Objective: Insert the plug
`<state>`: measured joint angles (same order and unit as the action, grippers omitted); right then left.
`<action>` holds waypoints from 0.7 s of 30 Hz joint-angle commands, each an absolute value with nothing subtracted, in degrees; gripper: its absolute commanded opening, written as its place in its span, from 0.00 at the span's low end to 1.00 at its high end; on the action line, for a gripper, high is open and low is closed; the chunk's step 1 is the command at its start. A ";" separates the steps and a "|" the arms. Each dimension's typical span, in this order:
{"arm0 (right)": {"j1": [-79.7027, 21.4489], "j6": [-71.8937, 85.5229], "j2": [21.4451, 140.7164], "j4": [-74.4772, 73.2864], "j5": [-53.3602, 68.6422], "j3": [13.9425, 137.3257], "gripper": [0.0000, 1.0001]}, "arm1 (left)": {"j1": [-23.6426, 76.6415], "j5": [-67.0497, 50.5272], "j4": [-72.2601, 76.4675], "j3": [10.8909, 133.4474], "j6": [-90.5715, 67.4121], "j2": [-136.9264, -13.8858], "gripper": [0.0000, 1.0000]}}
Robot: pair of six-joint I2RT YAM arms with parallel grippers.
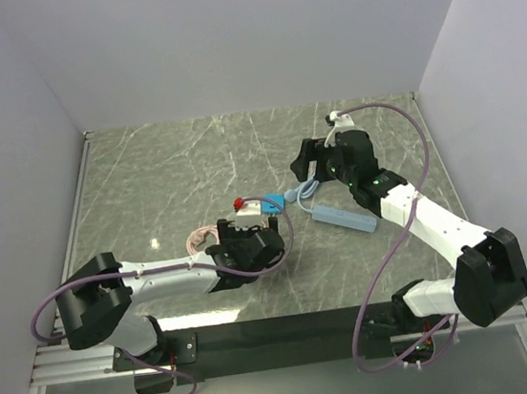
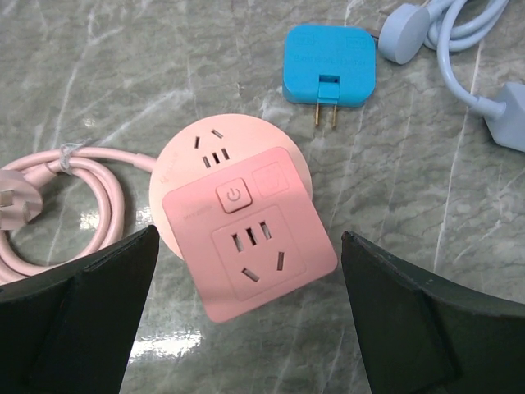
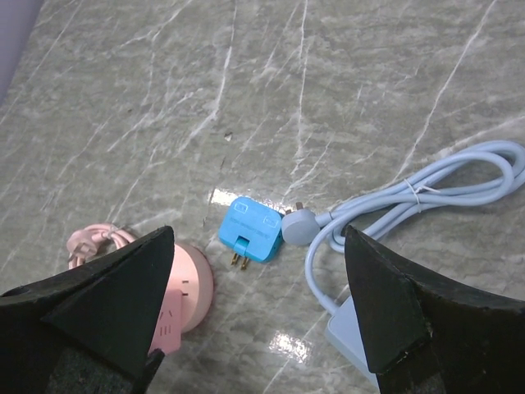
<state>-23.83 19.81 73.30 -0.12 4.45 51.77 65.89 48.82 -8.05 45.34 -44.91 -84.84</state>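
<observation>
The small bright blue plug (image 2: 330, 66) lies flat on the marble table, its two brass prongs pointing towards the pink cube socket (image 2: 246, 246). It also shows in the right wrist view (image 3: 250, 230) and the top view (image 1: 271, 202). My left gripper (image 2: 248, 238) is open and hovers above the pink cube, one finger on each side of it, touching nothing. My right gripper (image 3: 258, 234) is open and empty, high above the plug. In the top view the left gripper (image 1: 248, 245) covers the cube and the right gripper (image 1: 303, 159) is behind the plug.
A pale-blue power strip (image 1: 344, 216) lies right of the plug, its looped cord (image 3: 426, 193) and round plug head (image 3: 297, 226) touching the blue plug's side. The cube's coiled pink cord (image 2: 74, 189) lies to its left. White walls enclose the table.
</observation>
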 commanded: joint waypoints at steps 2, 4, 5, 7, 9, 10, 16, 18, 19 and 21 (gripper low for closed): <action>-23.47 18.90 71.72 2.11 5.10 50.89 0.90 | 63.12 46.15 -3.70 44.57 -43.07 -85.17 0.99; -23.47 18.90 71.28 2.55 5.10 50.63 0.90 | 62.67 45.97 -1.77 43.86 -42.19 -84.47 1.00; -23.47 18.81 71.28 2.55 5.01 50.45 0.90 | 62.67 45.62 -0.97 43.42 -41.75 -84.11 0.99; -23.47 18.63 71.45 2.64 4.92 50.62 0.90 | 62.40 44.48 0.95 42.72 -40.43 -83.67 0.99; -23.38 18.55 71.63 2.72 5.36 50.63 0.89 | 61.53 44.12 1.06 43.24 -39.73 -84.28 0.97; -23.38 18.54 71.80 3.07 5.54 50.45 0.89 | 60.65 43.60 0.97 43.50 -39.38 -85.33 0.95; -23.47 18.28 71.98 3.60 5.98 49.92 0.89 | 59.06 42.98 3.42 42.98 -36.74 -87.62 0.80; -23.47 18.37 71.98 3.69 6.33 49.75 0.88 | 58.36 42.37 4.74 42.72 -34.73 -87.63 0.74; -23.38 18.37 72.07 3.78 7.11 49.57 0.88 | 58.27 41.93 5.44 42.54 -33.50 -87.45 0.72; -23.55 18.19 72.16 3.69 7.82 49.48 0.88 | 57.83 40.62 6.85 41.93 -30.69 -87.10 0.65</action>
<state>-23.83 19.33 73.30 0.97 6.24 50.06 58.76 42.41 3.64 43.16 -36.25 -86.85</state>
